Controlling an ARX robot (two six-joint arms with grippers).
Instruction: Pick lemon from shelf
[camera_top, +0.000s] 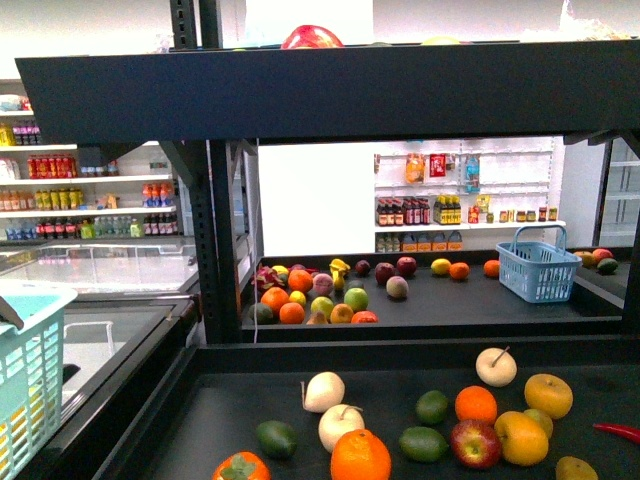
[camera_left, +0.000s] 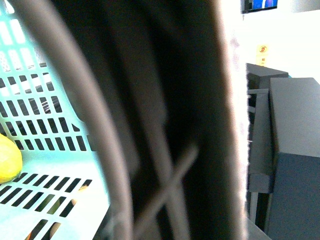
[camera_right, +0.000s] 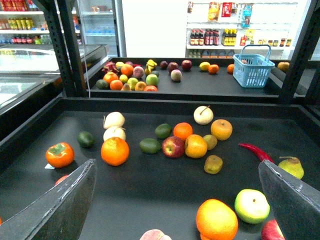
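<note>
**Wrapping up lemon pick – fruit looks to be in basket already**

Showing bright yellow rounded fruit, prob. the lemon (camera_left: 6, 160), on floor of teal basket (camera_left: 50, 100) in left wrist view. Only an edge visible, so ID is a judgement, not certain. Same basket (camera_top: 30, 380) sits at far left in front view, outside the shelf (camera_top: 400, 352).

R gripper (camera_right: 176, 164): fingers (camera_right: 65, 200) spread wide apart, nothing between them. Hangs above near tray, over open dark surface, with an apple and orange-yellow citrus just beyond. Touching no fruit.

L gripper: cannot tell if open or closed. Dark blur close to lens fills most of left wrist view & hides it.

Near tray: oranges, apples, limes, pale stemmed fruit, red chilli. No plain yellow oval seen there. Far tray has a small yellow fruit (camera_top: 440, 266) next to an orange, too small to name.

Progress, judged: pick & drop seem done, if basket fruit is the lemon. Left: little, maybe pulling R arm clear of shelf. If not the lemon, whole pick remains.
</note>
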